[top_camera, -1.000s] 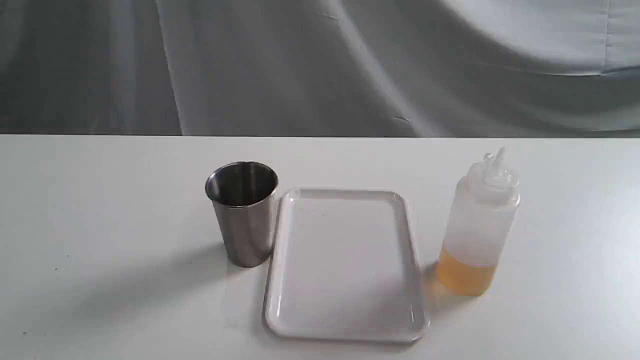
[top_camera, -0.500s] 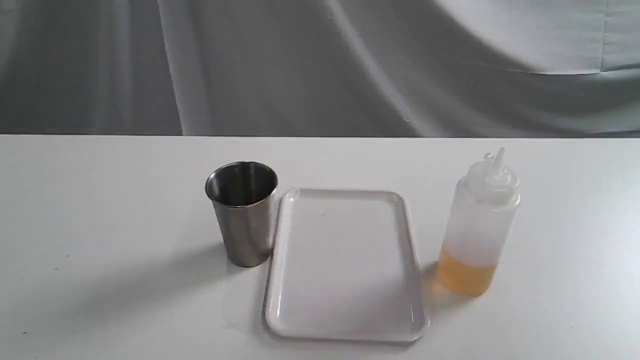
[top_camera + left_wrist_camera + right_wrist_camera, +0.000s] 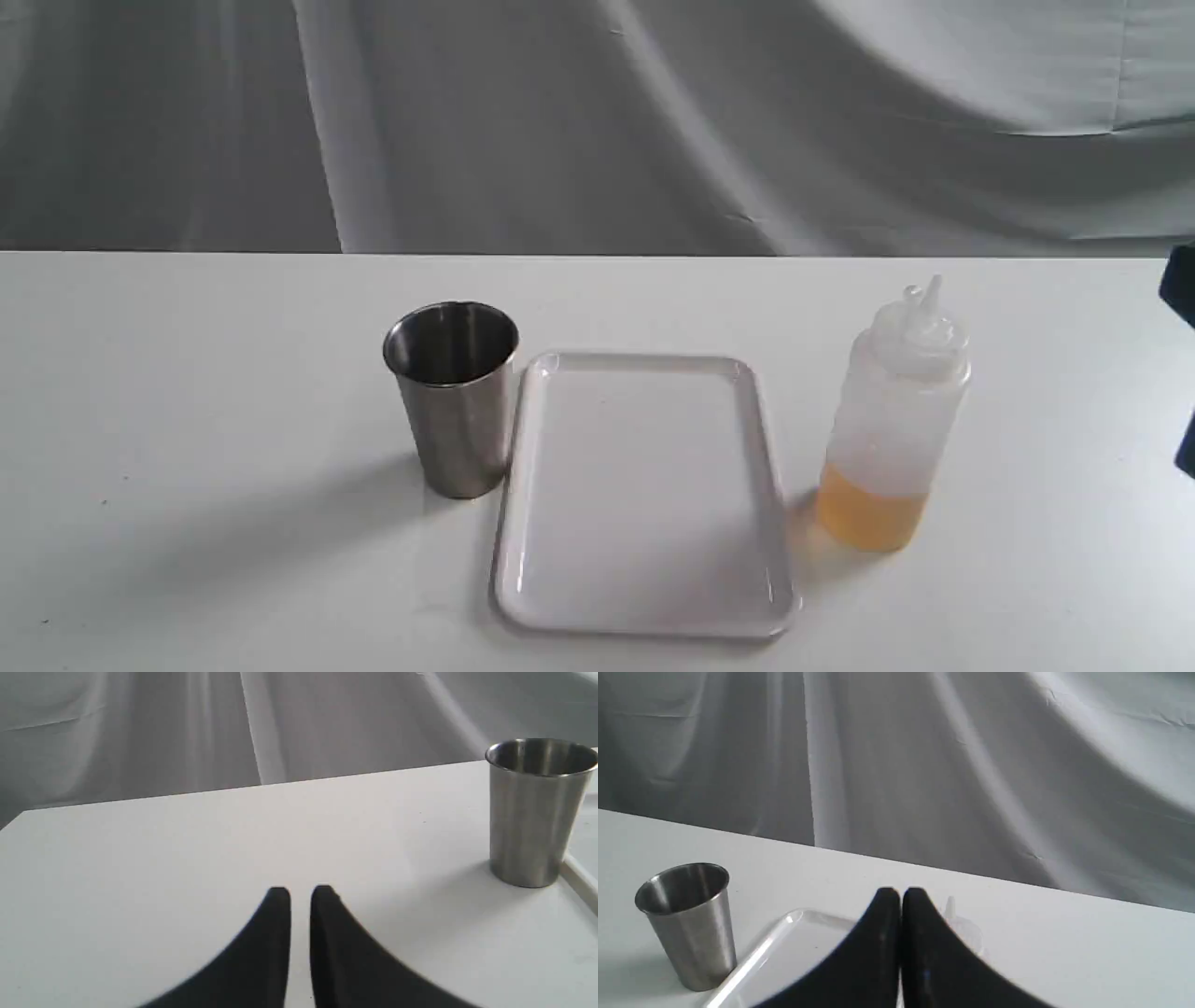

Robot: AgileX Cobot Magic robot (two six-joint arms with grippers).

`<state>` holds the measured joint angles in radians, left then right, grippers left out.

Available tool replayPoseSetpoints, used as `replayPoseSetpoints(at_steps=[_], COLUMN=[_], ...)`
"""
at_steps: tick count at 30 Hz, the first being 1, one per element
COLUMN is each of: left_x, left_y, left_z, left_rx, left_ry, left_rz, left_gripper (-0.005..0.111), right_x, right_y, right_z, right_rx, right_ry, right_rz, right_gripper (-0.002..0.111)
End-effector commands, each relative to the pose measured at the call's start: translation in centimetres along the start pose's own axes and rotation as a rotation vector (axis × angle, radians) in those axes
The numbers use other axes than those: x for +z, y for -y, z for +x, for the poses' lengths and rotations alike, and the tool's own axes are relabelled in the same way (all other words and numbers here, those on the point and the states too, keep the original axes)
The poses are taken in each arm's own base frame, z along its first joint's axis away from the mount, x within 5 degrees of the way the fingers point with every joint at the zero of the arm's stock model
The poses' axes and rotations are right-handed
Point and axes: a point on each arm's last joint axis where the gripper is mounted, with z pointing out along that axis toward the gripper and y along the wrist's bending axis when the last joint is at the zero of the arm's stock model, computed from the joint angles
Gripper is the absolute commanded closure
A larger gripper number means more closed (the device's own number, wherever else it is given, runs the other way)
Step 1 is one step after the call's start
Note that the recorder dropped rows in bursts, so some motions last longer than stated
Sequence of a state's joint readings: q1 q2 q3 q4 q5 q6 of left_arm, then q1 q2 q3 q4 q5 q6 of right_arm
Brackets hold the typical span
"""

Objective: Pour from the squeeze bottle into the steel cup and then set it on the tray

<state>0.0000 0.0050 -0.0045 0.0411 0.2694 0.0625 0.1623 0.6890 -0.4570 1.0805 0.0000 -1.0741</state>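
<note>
A dark shape had edged in at 3 o'clock. The squeeze bottle, steel cup and tray stayed put. The right gripper had its jaws pressed together, empty. The left gripper had its jaws nearly so, with a thin slit between them.

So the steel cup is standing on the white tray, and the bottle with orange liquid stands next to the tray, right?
Not quite: the steel cup stands on the table beside the tray, not on it, as the exterior view shows. The bottle does stand next to the tray.
</note>
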Motion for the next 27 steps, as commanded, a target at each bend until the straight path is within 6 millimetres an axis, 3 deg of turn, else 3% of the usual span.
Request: replayPoseSetpoints(at_steps=[1,10,17,27], left_x=[0.0,0.0,0.0,0.0], left_y=[0.0,0.0,0.0,0.0], left_z=[0.1,0.1,0.1,0.1], left_rx=[0.001,0.001,0.001,0.001], left_ry=[0.008,0.008,0.008,0.008], left_rz=[0.003,0.003,0.003,0.003], left_gripper=[0.098,0.098,0.098,0.098], right_x=[0.6,2.9,3.4,2.9], right_y=[-0.3,-1.1,-0.8,-0.3], right_z=[0.6,2.0,3.0,7.7], right_rx=[0.002,-0.004,0.123,0.118], right_ry=[-0.033,-0.125,-0.039,-0.001], right_rz=[-0.017,-0.028,0.021,0.053], right_gripper=[0.108,0.108,0.108,0.108])
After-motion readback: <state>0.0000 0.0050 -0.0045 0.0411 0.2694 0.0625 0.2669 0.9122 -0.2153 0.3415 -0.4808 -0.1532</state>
